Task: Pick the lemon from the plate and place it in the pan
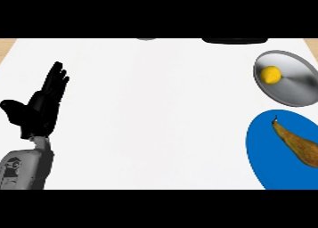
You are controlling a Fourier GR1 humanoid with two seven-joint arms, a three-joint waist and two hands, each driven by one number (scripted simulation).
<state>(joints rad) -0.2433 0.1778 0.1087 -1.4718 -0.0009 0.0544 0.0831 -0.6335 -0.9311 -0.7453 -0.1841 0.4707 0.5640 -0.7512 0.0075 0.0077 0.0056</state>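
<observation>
The lemon point(271, 74) is sitting inside the pan point(299, 89), left of the pan's middle and close to its left wall. It is looking nearly round from above, only a little taller than wide, so its long axis is running roughly up and down the view, away from the robot; which end is the stem end cannot be told. The grey pan is lying near the far right corner of the white desk point(154, 111), with a dark stub of handle showing at its right rim.

Just in front of the pan, toward the robot, a blue plate point(266, 151) is lying at the right edge of the view, partly cut off. A brown pear point(300, 146) is resting on it, its thin stem end pointing up and left and its thick end lying down and right.

The left hand point(39, 107) is resting at the view's left side, well apart from pan and plate, fingers straight and pointing away from the robot, thumb spread out to the left, holding nothing. The right hand is not showing.
</observation>
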